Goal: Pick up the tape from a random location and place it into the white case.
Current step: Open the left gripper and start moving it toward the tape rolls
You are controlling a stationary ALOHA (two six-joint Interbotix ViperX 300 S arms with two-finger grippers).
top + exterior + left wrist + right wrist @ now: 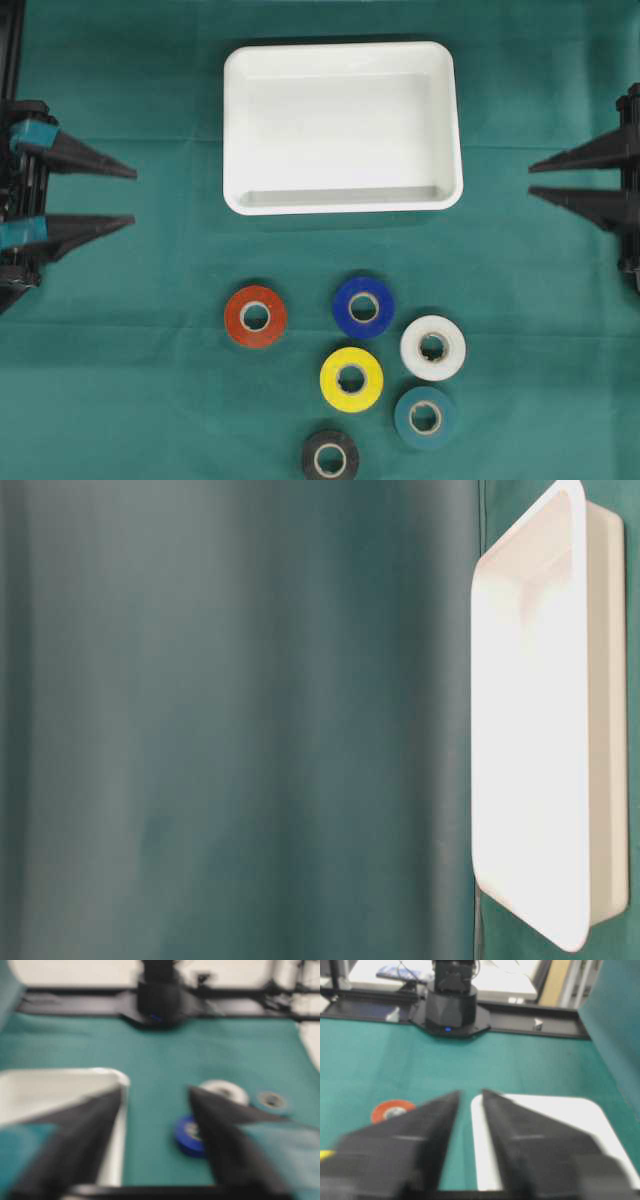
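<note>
Start of task: both my hands hang w/ fingers apart, nothing gripped, left hand [134, 196] wider than right hand [530, 177]. White case [342, 203] empty. Next: reach a tape, e.g. red roll [255, 316], & close.

A dark green cloth [140, 400] covers the work surface edge to edge in the overhead view, evenly lit with soft shadows. In the right wrist view, a black frame rail [535, 1015] borders the cloth's far edge, and a pale tabletop [505, 980], blurred, lies beyond. A green curtain-like sheet [230, 720] fills most of the table-level view.
</note>
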